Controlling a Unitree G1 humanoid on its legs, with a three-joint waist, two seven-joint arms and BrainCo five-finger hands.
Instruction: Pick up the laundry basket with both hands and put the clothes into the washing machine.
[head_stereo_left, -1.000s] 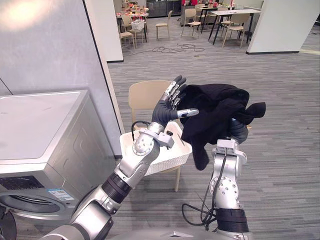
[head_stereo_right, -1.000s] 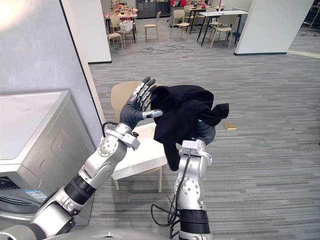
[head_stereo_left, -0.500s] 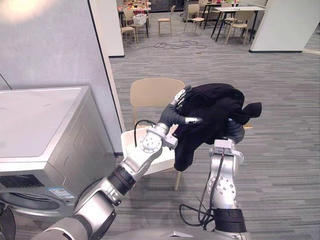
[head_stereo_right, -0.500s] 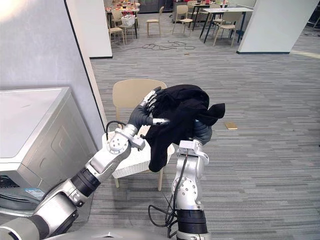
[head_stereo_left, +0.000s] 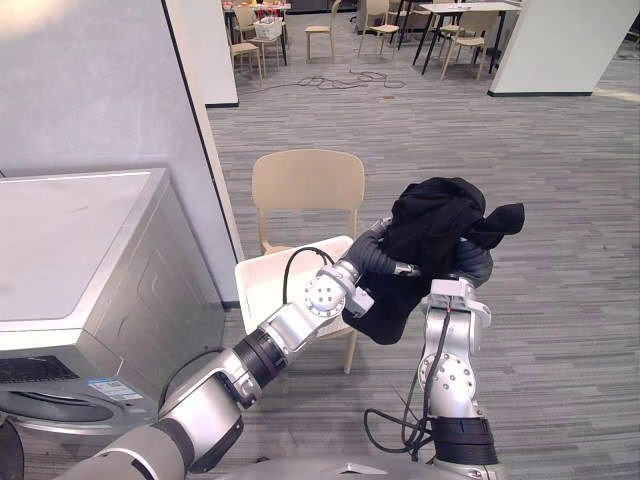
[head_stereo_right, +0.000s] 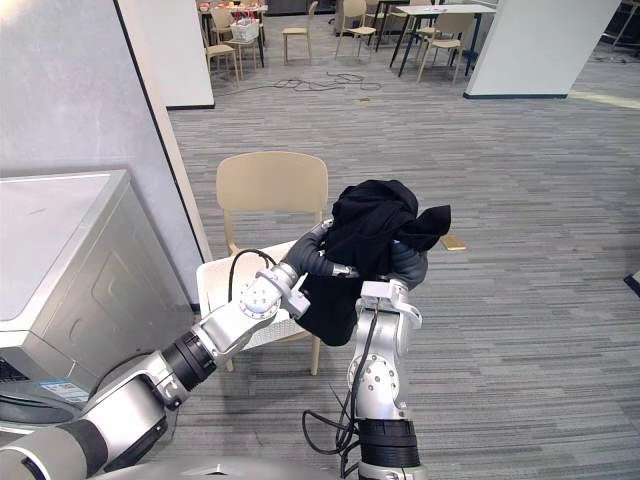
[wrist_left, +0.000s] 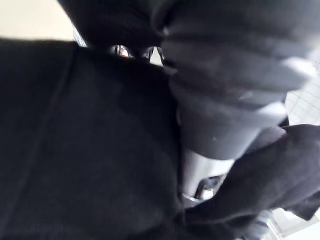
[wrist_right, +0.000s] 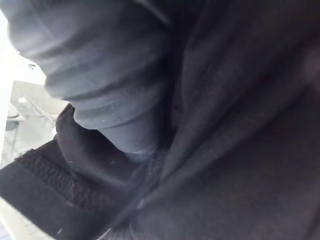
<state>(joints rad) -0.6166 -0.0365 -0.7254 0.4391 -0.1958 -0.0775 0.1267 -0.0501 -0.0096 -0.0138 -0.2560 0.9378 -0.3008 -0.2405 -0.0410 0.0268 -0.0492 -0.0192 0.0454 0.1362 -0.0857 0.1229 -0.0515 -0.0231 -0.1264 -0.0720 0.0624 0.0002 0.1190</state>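
Grip cannot be told: the left hand (head_stereo_left: 378, 255) and the right hand (head_stereo_left: 472, 266) are both buried in a black garment (head_stereo_left: 436, 210). It drapes over the right hand just beside the chair (head_stereo_left: 308, 181); the white basket (head_stereo_left: 268, 288) sits on the chair's seat.

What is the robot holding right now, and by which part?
A black garment, draped over the raised right hand, with the left hand against its side; the exact grip is hidden by cloth.
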